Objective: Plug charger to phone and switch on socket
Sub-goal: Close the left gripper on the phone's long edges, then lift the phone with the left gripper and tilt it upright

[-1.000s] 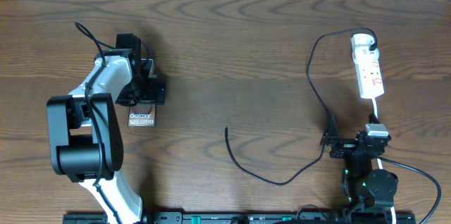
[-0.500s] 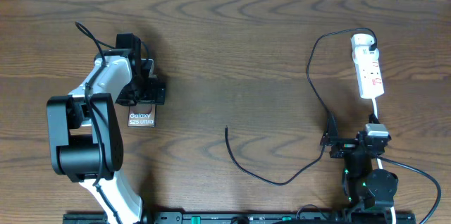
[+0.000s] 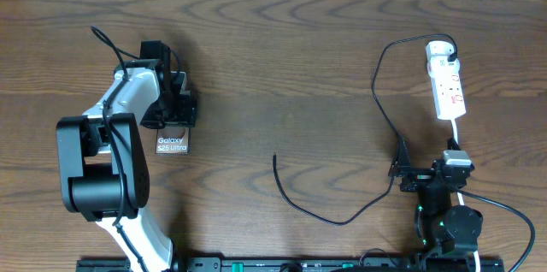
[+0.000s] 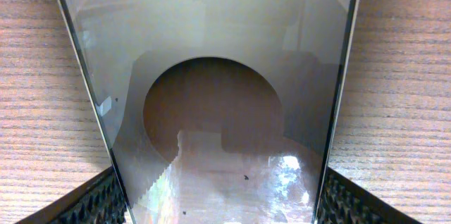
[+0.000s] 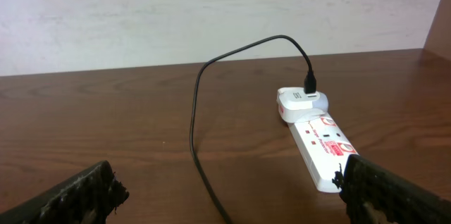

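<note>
The phone [image 3: 171, 144], a dark slab with white "Galaxy" lettering, lies on the table at the left. My left gripper [image 3: 171, 111] sits over its far end. In the left wrist view the phone [image 4: 211, 76] fills the gap between the fingers [image 4: 218, 199], which touch both its edges. The charger, a thin black cable [image 3: 376, 101], runs from the white socket [image 3: 448, 88] to its free plug tip [image 3: 274, 158] at mid-table. My right gripper [image 3: 432, 174] is open and empty at the front right. Its wrist view shows the socket [image 5: 320, 143] and cable [image 5: 197, 125] ahead of the fingers [image 5: 225, 196].
A white cord [image 3: 455, 139] runs from the socket's near end toward the right arm's base. A pale wall [image 5: 211, 13] rises behind the table's far edge. The table is dark wood [image 3: 282, 67].
My left gripper's fingers have drawn in slightly onto the phone's edges. The right arm, cable and socket have not moved.
</note>
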`<move>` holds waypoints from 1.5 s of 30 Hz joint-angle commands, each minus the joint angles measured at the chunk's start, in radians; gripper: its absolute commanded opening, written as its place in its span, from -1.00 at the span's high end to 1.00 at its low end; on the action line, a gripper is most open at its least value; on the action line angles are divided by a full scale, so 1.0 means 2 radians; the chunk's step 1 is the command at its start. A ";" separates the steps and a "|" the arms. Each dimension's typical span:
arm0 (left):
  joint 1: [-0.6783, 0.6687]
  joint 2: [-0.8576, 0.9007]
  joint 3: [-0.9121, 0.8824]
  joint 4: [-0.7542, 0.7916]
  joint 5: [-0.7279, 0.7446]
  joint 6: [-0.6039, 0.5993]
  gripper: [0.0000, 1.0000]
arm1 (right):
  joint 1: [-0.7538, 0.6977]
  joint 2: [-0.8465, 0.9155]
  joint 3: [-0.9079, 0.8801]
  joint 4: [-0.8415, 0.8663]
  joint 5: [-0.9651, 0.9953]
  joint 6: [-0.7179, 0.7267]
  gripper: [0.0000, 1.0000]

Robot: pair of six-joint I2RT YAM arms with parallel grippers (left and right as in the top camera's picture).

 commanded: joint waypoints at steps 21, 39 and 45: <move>0.002 0.016 -0.018 -0.003 0.006 0.005 0.14 | 0.008 -0.003 0.000 -0.002 -0.005 -0.004 -0.98; 0.002 0.005 0.000 -0.003 0.006 0.002 0.86 | 0.008 -0.003 0.000 -0.002 -0.005 -0.004 -0.99; 0.002 -0.038 0.026 -0.003 0.039 -0.003 0.86 | 0.008 -0.003 0.000 -0.002 -0.005 -0.004 -0.99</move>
